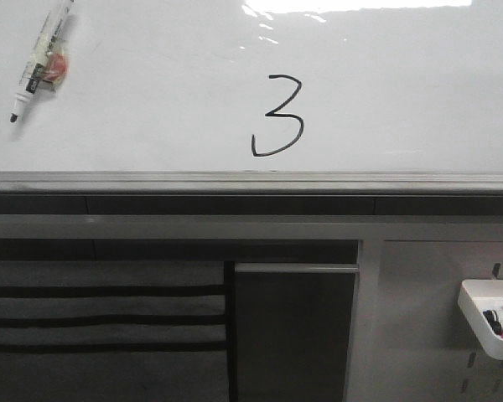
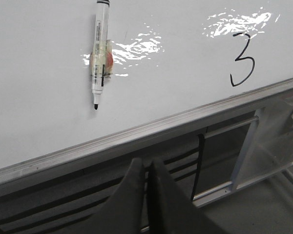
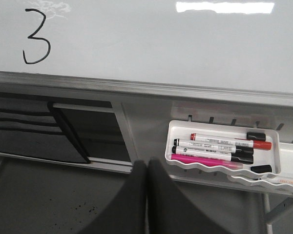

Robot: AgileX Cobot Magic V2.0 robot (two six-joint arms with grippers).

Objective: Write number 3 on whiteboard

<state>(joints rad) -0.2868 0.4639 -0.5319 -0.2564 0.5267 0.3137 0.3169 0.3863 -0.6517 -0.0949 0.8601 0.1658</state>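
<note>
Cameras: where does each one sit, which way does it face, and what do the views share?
Front view: faces the whiteboard head-on; number 3 central, marker stuck upper left; no robot parts visible.
Left wrist view: on the left arm, angled at the board's marker side; left gripper shut at the bottom.
Right wrist view: on the right arm, looks at the ledge and the white tray of markers; right gripper shut.
Shared: all three show the 3.

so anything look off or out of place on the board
One thing: a black marker is stuck to the whiteboard up left of the number 3, hanging tilted, uncapped tip down, with a taped lump at its middle. The other markers lie in the white tray.
</note>
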